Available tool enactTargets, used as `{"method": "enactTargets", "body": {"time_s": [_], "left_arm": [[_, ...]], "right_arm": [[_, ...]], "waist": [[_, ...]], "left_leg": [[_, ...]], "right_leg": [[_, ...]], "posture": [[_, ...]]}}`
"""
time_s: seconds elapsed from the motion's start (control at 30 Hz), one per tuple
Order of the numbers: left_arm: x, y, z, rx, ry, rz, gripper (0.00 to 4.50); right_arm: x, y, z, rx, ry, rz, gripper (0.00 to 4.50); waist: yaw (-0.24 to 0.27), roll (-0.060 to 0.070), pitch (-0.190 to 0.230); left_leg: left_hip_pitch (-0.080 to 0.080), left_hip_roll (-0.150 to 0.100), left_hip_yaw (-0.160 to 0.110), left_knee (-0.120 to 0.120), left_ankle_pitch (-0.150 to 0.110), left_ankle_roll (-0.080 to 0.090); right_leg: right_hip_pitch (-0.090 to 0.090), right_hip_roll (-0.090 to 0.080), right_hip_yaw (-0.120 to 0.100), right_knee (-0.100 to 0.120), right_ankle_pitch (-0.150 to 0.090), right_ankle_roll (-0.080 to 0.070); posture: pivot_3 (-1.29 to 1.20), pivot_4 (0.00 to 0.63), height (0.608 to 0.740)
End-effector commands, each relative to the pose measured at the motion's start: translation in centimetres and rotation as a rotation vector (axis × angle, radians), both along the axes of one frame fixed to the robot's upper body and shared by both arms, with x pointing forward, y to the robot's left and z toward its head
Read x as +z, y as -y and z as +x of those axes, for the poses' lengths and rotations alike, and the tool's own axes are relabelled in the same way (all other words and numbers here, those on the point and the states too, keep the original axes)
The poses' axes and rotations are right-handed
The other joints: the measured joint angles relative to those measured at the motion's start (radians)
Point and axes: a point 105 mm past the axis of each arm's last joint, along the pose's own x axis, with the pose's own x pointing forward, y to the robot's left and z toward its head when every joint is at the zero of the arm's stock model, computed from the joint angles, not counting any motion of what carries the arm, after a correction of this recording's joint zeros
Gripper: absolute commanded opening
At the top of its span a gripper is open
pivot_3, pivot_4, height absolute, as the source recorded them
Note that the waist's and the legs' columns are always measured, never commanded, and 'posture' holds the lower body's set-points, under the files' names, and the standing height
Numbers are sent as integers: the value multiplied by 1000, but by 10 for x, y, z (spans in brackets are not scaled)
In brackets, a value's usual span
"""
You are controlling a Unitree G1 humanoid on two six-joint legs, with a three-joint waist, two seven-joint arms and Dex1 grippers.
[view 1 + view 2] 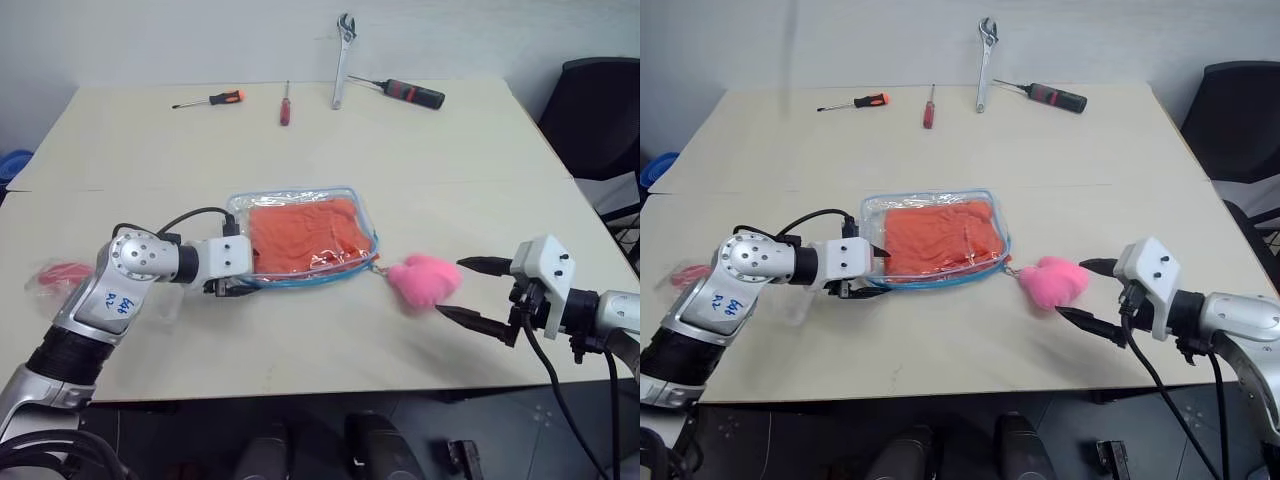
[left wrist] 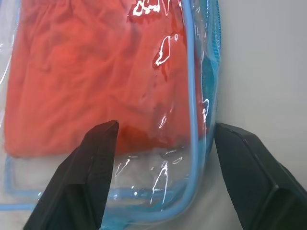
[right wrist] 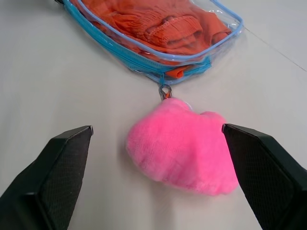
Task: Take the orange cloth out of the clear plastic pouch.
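The counter (image 1: 420,170) carries the pouch (image 1: 300,238) flat near its middle, the cloth (image 1: 300,235) still inside. The left gripper (image 2: 160,143) has its jaws parted astride the pouch's corner, not clamped on it. The right gripper (image 3: 156,143) has its jaws spread wide on either side of the pink heart (image 3: 184,151), holding nothing.
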Motion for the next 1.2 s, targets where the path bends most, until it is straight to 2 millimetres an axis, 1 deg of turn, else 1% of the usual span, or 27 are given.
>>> {"method": "enactTargets", "body": {"time_s": [0.03, 0.13, 0.27, 0.3, 0.4, 0.47, 0.5, 0.57, 0.63, 0.73, 0.8, 0.9, 1.03, 1.13, 1.2], "left_arm": [[9, 1, 0, -55, 48, 0, 2199], [5, -5, -7, -120, 42, 21, 1329], [-2, -21, -19, -191, 7, 60, 118], [-5, -25, -22, -210, -2, 71, 30], [-7, -39, -28, -268, 21, 99, 30], [-9, -50, -24, -275, 70, 157, 30], [-8, -52, -21, -265, 88, 156, 30], [-3, -49, -15, -252, 100, 111, 30], [2, -40, -11, -261, 106, 77, 30], [5, -28, -8, -248, 100, 29, 30], [6, -26, -7, -221, 93, 3, 30], [8, -25, -16, -206, 56, -33, 661], [13, -25, -25, -168, 69, -59, 1850], [23, -24, -35, -147, 39, -123, 2718], [35, -23, -42, -107, -16, -216, 2718]], "right_arm": [[11, 0, -3, 3, 48, -20, 4500], [11, 2, -2, 0, 44, -25, 4500], [9, 4, -4, 9, 24, -40, 4500], [9, 4, -5, 16, 15, -44, 4500], [5, 4, -10, 39, -15, -60, 4500], [4, 6, -12, 43, -27, -64, 4500], [3, 7, -12, 42, -31, -65, 4500], [1, 7, -12, 39, -35, -65, 4500], [-1, 8, -10, 24, -36, -64, 4500], [-5, 10, -4, -23, -36, -51, 4500], [-6, 11, 0, -64, -42, -19, 4500], [-8, 12, 7, -128, -47, 37, 4500], [-15, 13, 11, -185, -77, 87, 4500], [-24, 13, 12, -198, -99, 89, 4500], [-28, 14, 16, -216, -110, 107, 4500]], "waist": [[7, 0, 0], [11, 0, 0], [9, 0, 0], [9, 0, 0], [10, 0, 0], [10, 0, 0], [10, 0, 0], [11, 0, 0], [11, 0, 0], [14, 0, 0], [13, 0, 0], [11, 0, 0], [9, 0, 0], [9, 0, 0], [9, 0, 0]], "left_leg": [[0, 0, 0, 1, 0, 0], [0, 0, 0, 3, 0, 0], [0, 0, 0, 3, -1, 0], [0, 0, 0, 3, -1, 0], [0, 0, 0, 3, -1, 1], [0, 0, 0, 3, -1, 1], [0, 0, 0, 4, -1, 1], [0, 0, 0, 4, -1, 2], [0, 0, 0, 4, -2, 2], [0, -1, 0, 6, -2, 2], [0, -1, 0, 6, -2, 2], [0, 0, -1, 6, -1, 2], [0, 0, -1, 5, -1, 2], [0, 0, -1, 5, -2, 2], [0, 0, -1, 5, -2, 2]], "right_leg": [[0, 0, 0, 0, 0, 0], [0, 0, 0, -1, 0, 0], [0, -1, 0, -1, 0, 0], [0, -1, 0, -1, 0, 0], [0, 0, 0, -1, 0, 0], [1, -1, 0, -1, 0, 0], [1, -1, 0, -1, 0, 0], [1, -1, -1, -1, 0, 0], [1, -1, -1, 0, 0, 0], [2, -1, -1, 0, 0, 1], [2, -1, -1, 0, 0, 1], [2, -1, -1, 1, 0, 1], [1, -1, 0, 0, 0, 1], [1, -1, 0, 0, 0, 1], [1, -1, 0, 0, 0, 1]], "posture": [[0, 150, 740], [0, 150, 740], [0, 150, 740], [0, 150, 740], [0, 150, 740], [0, 150, 740], [0, 150, 740], [0, 150, 740], [0, 150, 740], [0, 150, 740], [0, 150, 740], [0, 150, 740], [0, 150, 740], [0, 150, 740], [0, 150, 740]]}}
